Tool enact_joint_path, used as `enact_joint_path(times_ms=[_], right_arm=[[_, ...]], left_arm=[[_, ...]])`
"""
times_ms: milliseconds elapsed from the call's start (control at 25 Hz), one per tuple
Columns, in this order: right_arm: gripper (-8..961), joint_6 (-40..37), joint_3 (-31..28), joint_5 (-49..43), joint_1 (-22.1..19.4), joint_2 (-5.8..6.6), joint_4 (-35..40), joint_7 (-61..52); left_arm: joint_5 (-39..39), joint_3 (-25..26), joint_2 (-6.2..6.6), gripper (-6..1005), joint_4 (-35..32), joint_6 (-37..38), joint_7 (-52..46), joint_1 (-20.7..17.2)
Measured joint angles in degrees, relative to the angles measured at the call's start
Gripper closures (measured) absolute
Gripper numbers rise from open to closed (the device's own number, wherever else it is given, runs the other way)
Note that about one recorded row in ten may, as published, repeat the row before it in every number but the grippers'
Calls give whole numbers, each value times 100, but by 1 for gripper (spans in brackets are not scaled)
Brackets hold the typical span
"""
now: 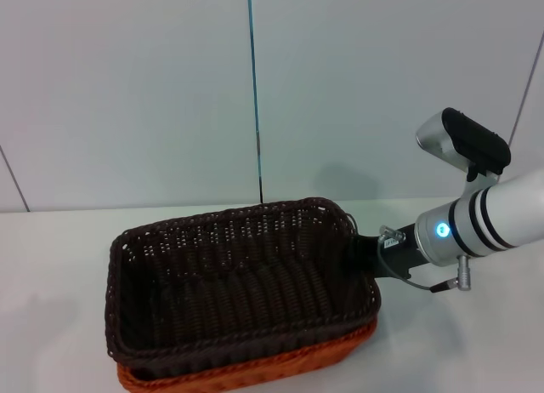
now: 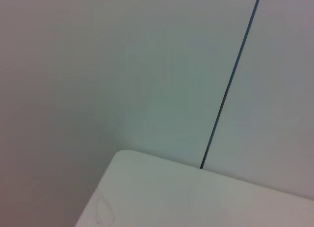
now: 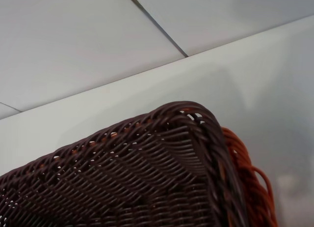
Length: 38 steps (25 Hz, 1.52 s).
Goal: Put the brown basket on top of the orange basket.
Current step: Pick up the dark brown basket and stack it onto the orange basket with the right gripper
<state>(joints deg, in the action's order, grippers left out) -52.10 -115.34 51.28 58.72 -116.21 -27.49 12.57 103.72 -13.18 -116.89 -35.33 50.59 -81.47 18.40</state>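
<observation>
Brown basket [image 1: 238, 282] nested in orange basket [image 1: 255, 372] near bench [image 1: 59, 248] front edge — right gripper [image 1: 364, 255] at its right rim, grip state unclear, left side open.

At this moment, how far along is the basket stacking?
Mostly done: the brown basket sits nested on the orange basket, whose rim shows beneath. In hand: the right gripper is at the brown basket's right rim. Left: open and idle. The left gripper is out of view.

The brown basket [image 1: 238, 282], dark woven wicker with a braided rim, sits upright and nested in the orange basket [image 1: 280, 367]. Only the orange basket's rim shows beneath it, from six to four o'clock.
</observation>
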Motion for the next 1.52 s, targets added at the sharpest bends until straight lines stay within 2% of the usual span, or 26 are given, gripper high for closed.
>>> enact_joint_path(times_ms=[520,880,1280,1520], right_arm=[[819,96,337,-50,14,10,33,-58],[819,86,310,3,-29,14,17,-58],[779,-124,282,38,-28,52,-401,-64],[755,-157,278,-4,-11,56,-381,-75]], left_arm=[[-1,-6,-9,152,-16,25,-6,-22],[1,0,-9,151,-24,36,-8,-38],[9,9,-4,151,-50,35,-38,-57],[8,8,0,152,-53,34,-41,-48]])
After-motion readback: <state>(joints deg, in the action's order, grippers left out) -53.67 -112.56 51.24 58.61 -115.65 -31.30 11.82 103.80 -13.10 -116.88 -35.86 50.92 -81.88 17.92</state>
